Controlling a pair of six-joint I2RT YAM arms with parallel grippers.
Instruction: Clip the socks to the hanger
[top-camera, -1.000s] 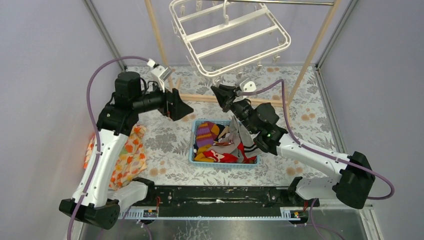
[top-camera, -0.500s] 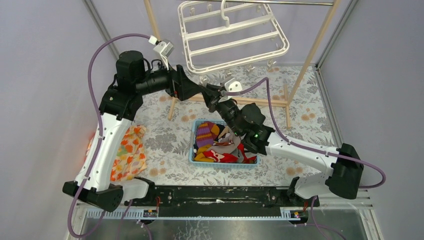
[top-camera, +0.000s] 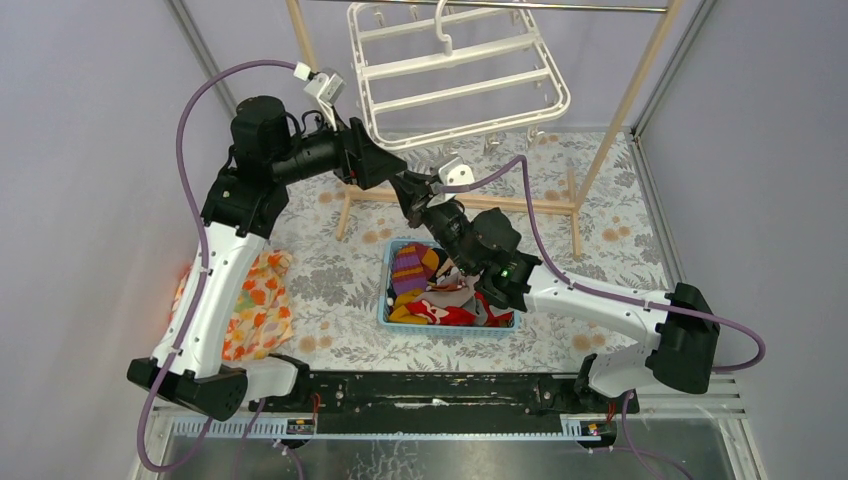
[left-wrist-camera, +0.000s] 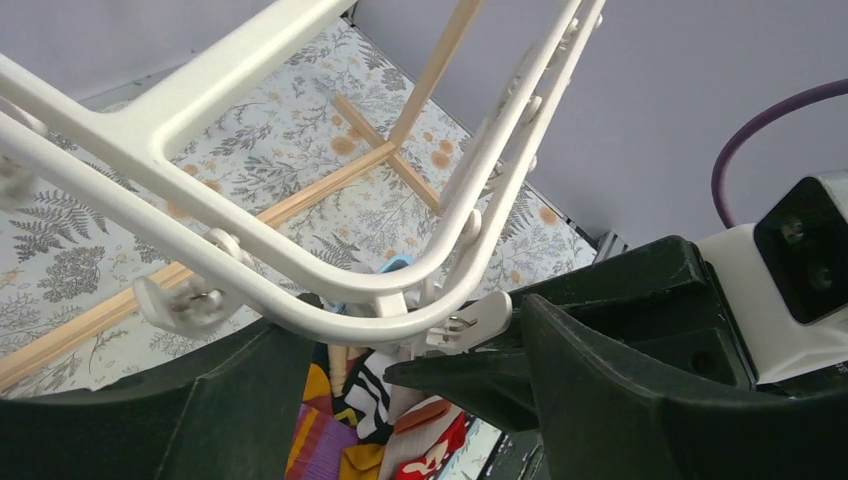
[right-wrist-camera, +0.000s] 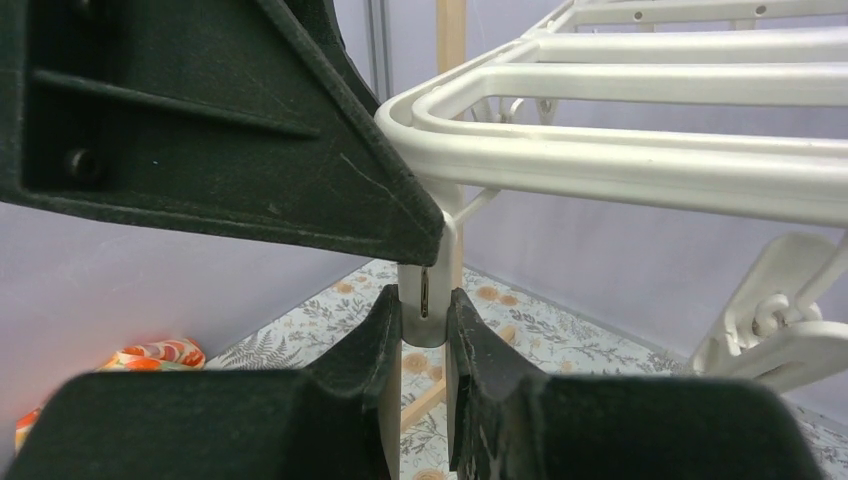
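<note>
Clearly, our right gripper (right-wrist-camera: 424, 318) is pressed together on a small white plastic clip (right-wrist-camera: 424, 275) that dangles from the near corner of the large white plastic rectangular drying hanger (top-camera: 455, 90). We judge that the squeeze is meant to open the clip's mouth, though its mouth is out of sight. Our left gripper (top-camera: 385, 165) sits at that same corner with its fingers spread on either side of the rail, clamping nothing. One finger lies close over the frame, probably to stop the hanging frame swinging under the pinch.

The hanger hangs by its hook from the pale wooden rack (top-camera: 622, 110). The long grey and whitish socks (top-camera: 452, 290) lie below in the small blue plastic basket (top-camera: 384, 295), mixed with red and purple-striped clothes and partly hidden under the right arm. We see none on a clip and none in either gripper, so a sock must first be fetched.
</note>
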